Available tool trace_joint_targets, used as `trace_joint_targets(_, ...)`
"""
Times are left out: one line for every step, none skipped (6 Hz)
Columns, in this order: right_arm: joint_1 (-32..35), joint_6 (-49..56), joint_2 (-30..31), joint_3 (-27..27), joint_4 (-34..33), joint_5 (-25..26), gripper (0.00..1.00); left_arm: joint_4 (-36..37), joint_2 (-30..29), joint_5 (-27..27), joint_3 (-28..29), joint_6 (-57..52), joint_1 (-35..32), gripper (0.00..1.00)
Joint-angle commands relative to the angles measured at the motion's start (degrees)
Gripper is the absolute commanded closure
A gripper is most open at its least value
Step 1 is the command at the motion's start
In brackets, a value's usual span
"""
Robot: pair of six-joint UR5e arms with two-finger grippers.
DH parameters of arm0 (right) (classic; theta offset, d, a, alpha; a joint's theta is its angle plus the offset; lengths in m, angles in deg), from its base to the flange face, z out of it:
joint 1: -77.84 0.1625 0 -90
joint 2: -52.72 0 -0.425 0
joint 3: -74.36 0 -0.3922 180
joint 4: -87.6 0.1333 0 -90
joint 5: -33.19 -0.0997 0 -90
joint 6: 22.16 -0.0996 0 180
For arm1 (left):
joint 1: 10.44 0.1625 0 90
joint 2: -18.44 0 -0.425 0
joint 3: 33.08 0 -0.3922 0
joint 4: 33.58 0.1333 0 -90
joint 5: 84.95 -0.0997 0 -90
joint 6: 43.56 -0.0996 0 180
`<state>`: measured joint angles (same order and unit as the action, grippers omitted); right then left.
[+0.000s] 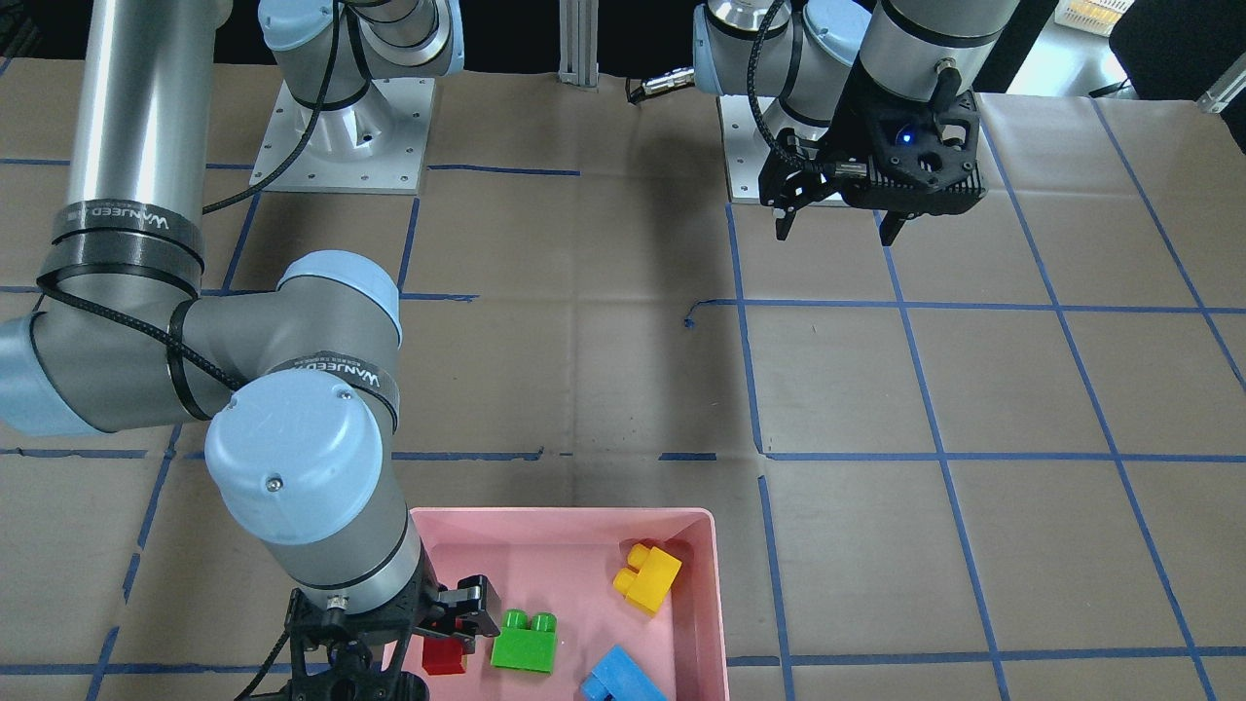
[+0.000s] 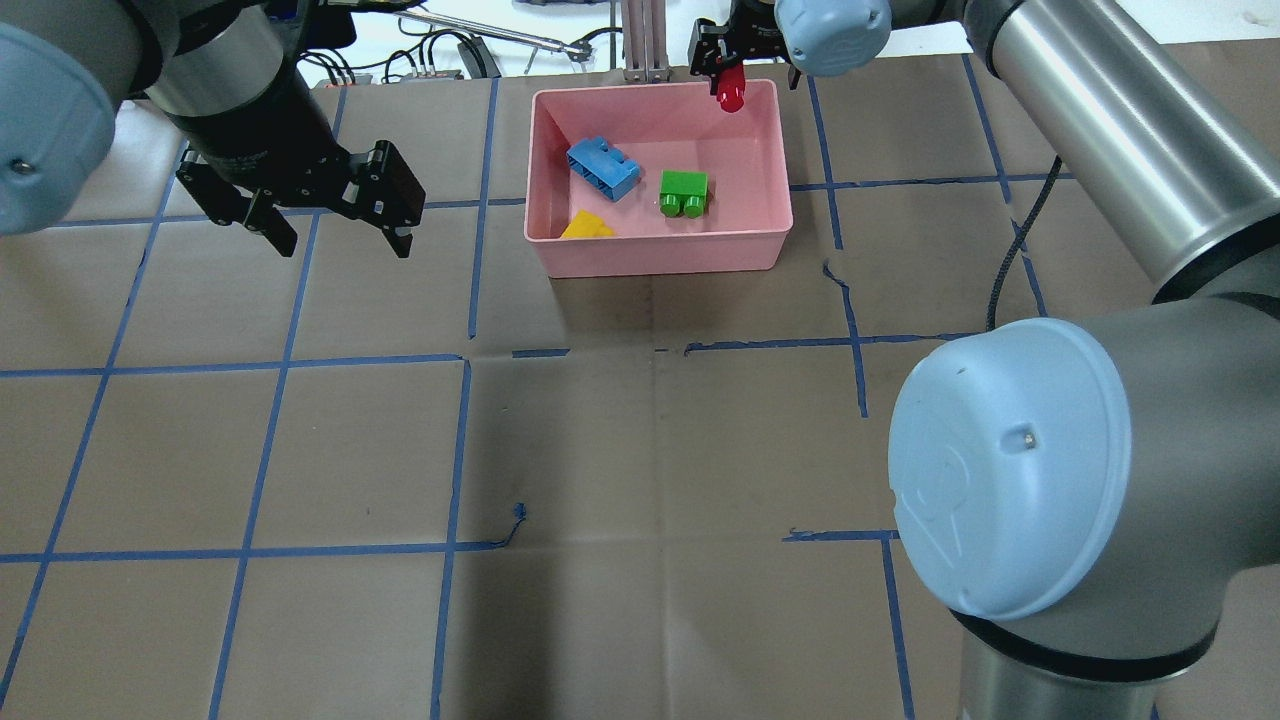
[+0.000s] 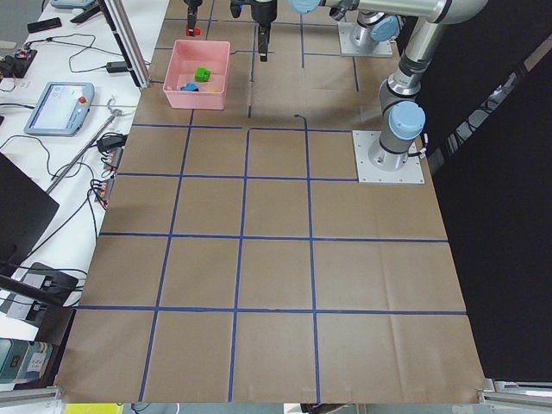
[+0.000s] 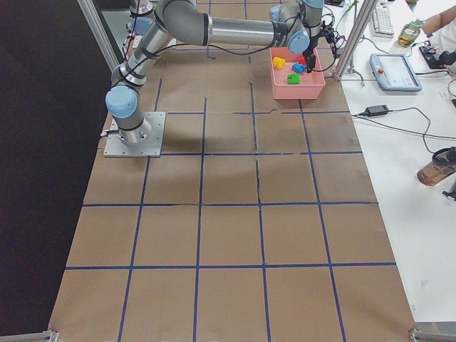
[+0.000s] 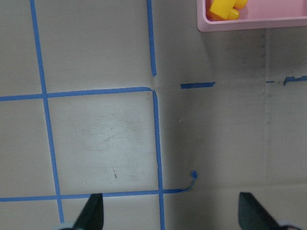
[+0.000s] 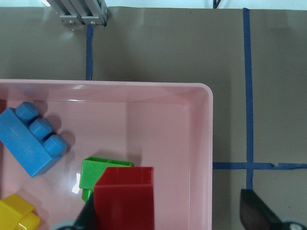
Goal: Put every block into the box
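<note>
The pink box [image 2: 660, 255] stands at the far middle of the table. In it lie the blue block [image 2: 603, 168], the green block [image 2: 684, 192] and the yellow block [image 2: 587, 227]. My right gripper [image 2: 745, 65] hangs over the box's far right corner with its fingers wide apart. The red block [image 6: 124, 199] sits against one finger [image 6: 85, 216], well clear of the other; it is above the box floor [image 2: 731, 92]. My left gripper [image 2: 344, 240] is open and empty over bare table, left of the box.
Brown paper with a blue tape grid covers the table [image 2: 640, 450]. An aluminium post [image 2: 645, 40] stands just behind the box. Cables and a pendant lie beyond the table's far edge. The right arm's elbow [image 2: 1010, 460] looms over the near right.
</note>
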<state>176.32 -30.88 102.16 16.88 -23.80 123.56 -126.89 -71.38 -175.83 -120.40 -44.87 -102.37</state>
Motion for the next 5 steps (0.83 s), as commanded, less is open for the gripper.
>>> trace_joint_targets(-0.1,-8.6,0.5,-0.1,1.3,-3.1,0.01,0.1,0.0,0.0,0.0,0.0,0.0,0.01)
trace_joint_targets(0.0,-12.2,0.5,-0.1,4.9,-5.6,0.01,0.1,0.1,0.1,0.0,0.0,0.1,0.01)
trace_joint_targets(0.0,-16.1,-0.2,-0.3,6.9,-7.4,0.01,0.1,0.1,0.0,0.0,0.0,1.3,0.01)
trace_joint_targets(0.0,-16.4,-0.2,-0.2,7.2,-7.4,0.01,-0.1,0.1,0.0,0.0,0.0,1.5,0.01)
trace_joint_targets(-0.3,-15.8,0.7,-0.1,8.5,-7.1,0.0,-0.1,0.1,0.0,0.0,0.0,1.5,0.01)
